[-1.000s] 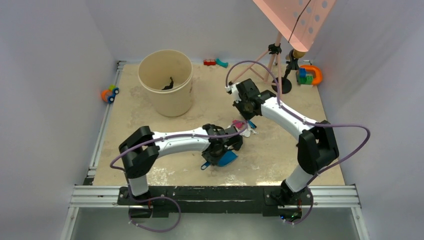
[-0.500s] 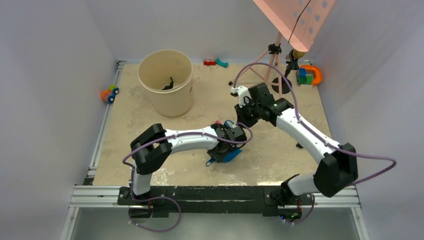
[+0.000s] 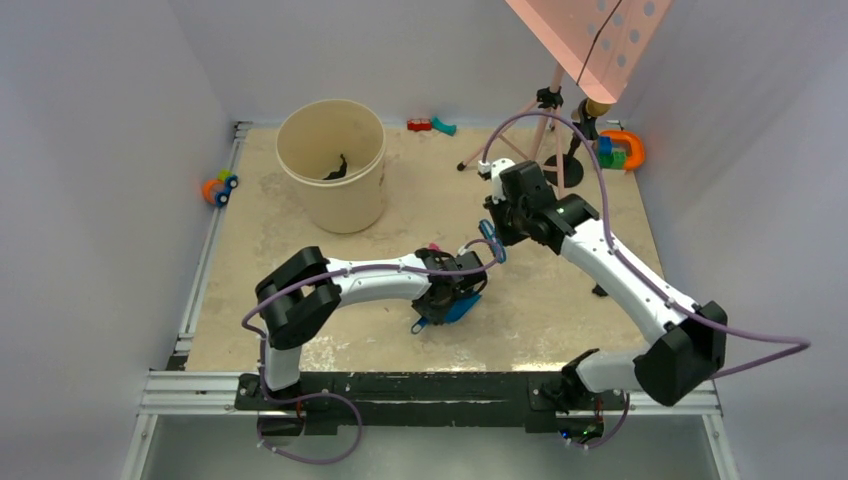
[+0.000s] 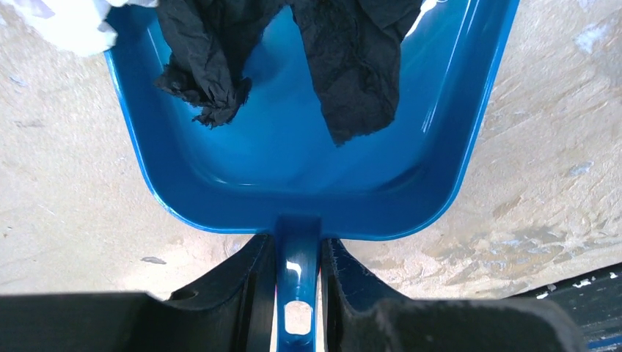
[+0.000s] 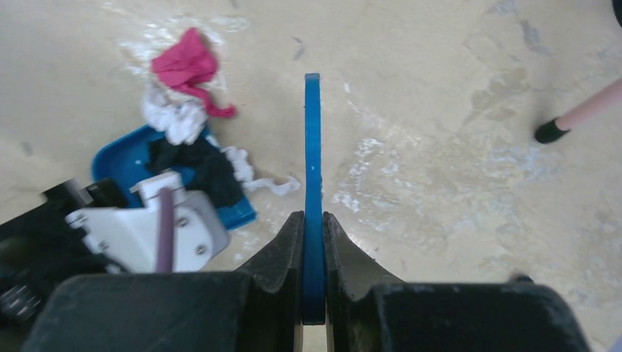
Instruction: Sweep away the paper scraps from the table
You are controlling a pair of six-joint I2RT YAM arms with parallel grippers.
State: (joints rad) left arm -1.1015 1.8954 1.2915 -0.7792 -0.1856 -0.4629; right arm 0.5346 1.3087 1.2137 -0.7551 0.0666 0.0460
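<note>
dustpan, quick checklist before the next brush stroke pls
1. Left gripper clamped on the dustpan handle: ok.
2. Right gripper clamped on the brush: ok.
3. Black scraps inside the pan: ok.
4. Pink scrap in the pan: not ok, it lies on the table beyond the pan's mouth.
5. White strip in the pan: not ok, it trails off the pan's side toward the brush.
6. Pan lip flush on the table: cannot tell.
</note>
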